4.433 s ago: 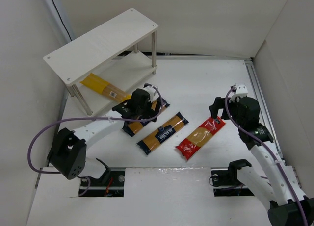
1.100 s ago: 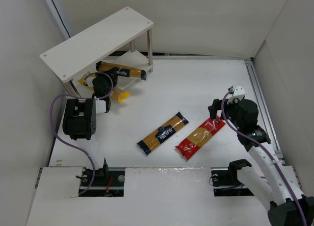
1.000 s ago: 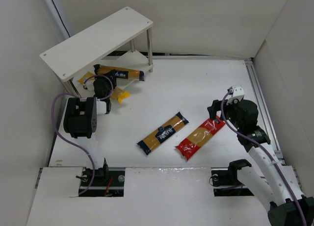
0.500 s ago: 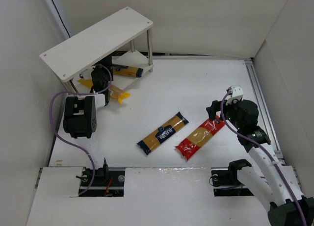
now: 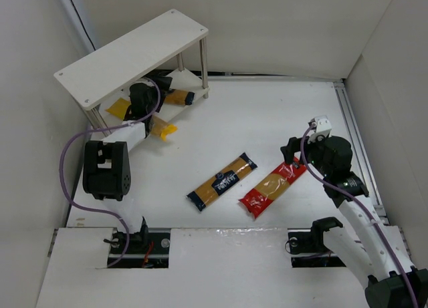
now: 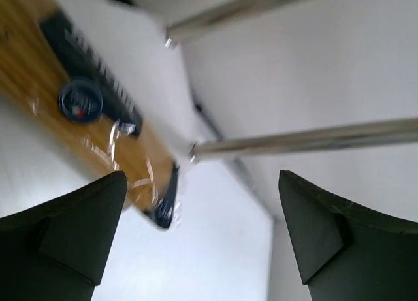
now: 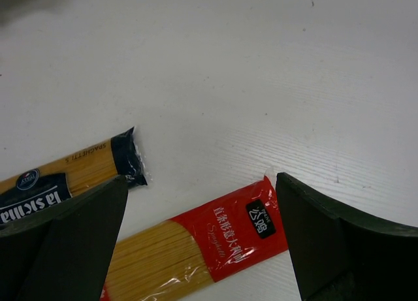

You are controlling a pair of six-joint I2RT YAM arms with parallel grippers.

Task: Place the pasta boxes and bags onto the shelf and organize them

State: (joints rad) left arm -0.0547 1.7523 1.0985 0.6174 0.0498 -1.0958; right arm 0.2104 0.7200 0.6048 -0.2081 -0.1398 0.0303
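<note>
Spread wide: left gripper (image 6: 202, 178) beside orange-yellow, navy-ended spaghetti pack (image 6: 91, 111) on white two-tier shelf (image 5: 134, 54); right gripper (image 7: 201, 183) above red clear-windowed pack (image 7: 196, 243).

White shelf (image 5: 134, 54), red pack (image 5: 273, 188) (clear window), navy-ended orange pack (image 5: 222, 182).

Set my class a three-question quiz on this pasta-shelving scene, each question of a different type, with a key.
1. True or false: the left gripper is gripping a pack.
2. Which pack lies just below the right gripper? A, a plain yellow one; B, the red pack; C, none.
3. Fill in: the orange pack beside the red one has ___ ends.

Key: 1 false, its jaws stand open with nothing between them; 2 B; 3 navy.
</note>
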